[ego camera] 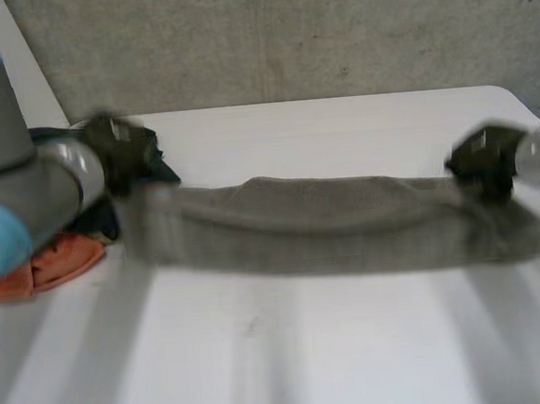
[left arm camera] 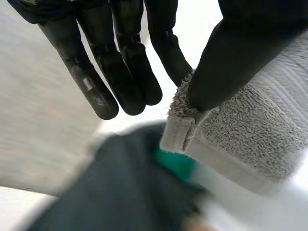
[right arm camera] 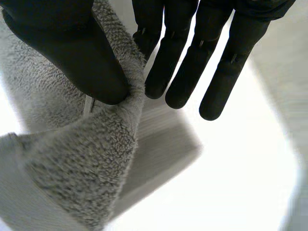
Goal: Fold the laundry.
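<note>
Soft, even light fell from above on the white table [ego camera: 264, 362], bright, with no hard-edged shadows. The towel [ego camera: 346, 217], hanging between the left hand [ego camera: 121, 157] and the right hand [ego camera: 484, 159], threw a wide, dim shadow on the table just beneath it. Past the fingertips of each hand the table glared to plain white. The black fingers [left arm camera: 120, 72] carried only small dull glints. Under the right hand's thumb the towel darkened.

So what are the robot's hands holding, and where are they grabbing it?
Both hold one grey towel, stretched between them. The left hand pinches a hemmed corner at one end; the right hand pinches the edge at the other end.
</note>
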`<state>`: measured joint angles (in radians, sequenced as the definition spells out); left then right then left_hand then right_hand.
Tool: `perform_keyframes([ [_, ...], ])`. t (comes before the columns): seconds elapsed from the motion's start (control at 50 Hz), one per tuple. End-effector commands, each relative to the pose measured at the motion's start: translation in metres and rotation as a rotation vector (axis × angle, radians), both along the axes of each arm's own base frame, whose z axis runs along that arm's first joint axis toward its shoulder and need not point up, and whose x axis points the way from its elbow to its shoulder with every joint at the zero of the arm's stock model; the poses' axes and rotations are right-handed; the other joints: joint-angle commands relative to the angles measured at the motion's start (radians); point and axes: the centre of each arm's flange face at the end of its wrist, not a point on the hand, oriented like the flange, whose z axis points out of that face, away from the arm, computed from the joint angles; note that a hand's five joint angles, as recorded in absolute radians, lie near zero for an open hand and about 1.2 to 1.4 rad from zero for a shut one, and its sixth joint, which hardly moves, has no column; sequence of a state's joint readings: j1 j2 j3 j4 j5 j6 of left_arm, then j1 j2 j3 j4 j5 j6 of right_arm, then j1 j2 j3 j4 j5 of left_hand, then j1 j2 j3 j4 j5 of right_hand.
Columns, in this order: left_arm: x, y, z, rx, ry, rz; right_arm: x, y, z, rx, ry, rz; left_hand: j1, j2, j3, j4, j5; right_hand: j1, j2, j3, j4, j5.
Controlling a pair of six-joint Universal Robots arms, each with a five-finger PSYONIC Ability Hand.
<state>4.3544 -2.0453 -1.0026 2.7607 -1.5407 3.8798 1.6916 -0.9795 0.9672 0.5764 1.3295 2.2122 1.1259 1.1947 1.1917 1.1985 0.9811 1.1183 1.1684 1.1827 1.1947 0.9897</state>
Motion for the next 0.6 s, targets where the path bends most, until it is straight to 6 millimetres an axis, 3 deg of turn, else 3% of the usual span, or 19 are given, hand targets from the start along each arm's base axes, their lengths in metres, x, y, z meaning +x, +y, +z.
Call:
perform_keyframes([
  [0.02,-0.011,-0.026,0.125,-0.425,0.374,0.020,0.020,-0.050,0.109,-0.562,-0.289,-0.033,0.270,0.202,0.205,0.198,0.241,0.278,0.228,0.214,0.202,0.232],
  [0.08,-0.010,-0.026,0.163,-0.563,0.533,0.000,0.022,-0.059,0.146,-0.778,-0.450,-0.020,0.270,0.202,0.205,0.198,0.241,0.278,0.228,0.214,0.202,0.232],
  [0.16,-0.009,-0.026,0.184,-0.656,0.660,-0.008,0.022,-0.057,0.173,-0.950,-0.583,0.018,0.270,0.202,0.205,0.198,0.241,0.278,0.228,0.214,0.202,0.232],
  [0.22,-0.007,-0.028,0.186,-0.676,0.692,0.002,0.020,-0.055,0.175,-1.000,-0.604,0.028,0.270,0.202,0.205,0.198,0.241,0.278,0.228,0.214,0.202,0.232],
  [0.28,-0.005,-0.035,0.176,-0.652,0.687,0.031,0.019,-0.055,0.165,-0.986,-0.597,0.032,0.270,0.202,0.205,0.198,0.241,0.278,0.228,0.214,0.202,0.232],
  [0.44,-0.005,-0.053,0.118,-0.492,0.611,0.074,0.021,-0.065,0.110,-0.765,-0.554,0.030,0.270,0.202,0.205,0.198,0.241,0.278,0.228,0.214,0.202,0.232],
  [0.6,-0.013,-0.055,0.006,-0.187,0.461,0.092,0.015,-0.072,0.017,-0.402,-0.442,-0.016,0.270,0.202,0.205,0.198,0.241,0.278,0.228,0.214,0.202,0.232],
])
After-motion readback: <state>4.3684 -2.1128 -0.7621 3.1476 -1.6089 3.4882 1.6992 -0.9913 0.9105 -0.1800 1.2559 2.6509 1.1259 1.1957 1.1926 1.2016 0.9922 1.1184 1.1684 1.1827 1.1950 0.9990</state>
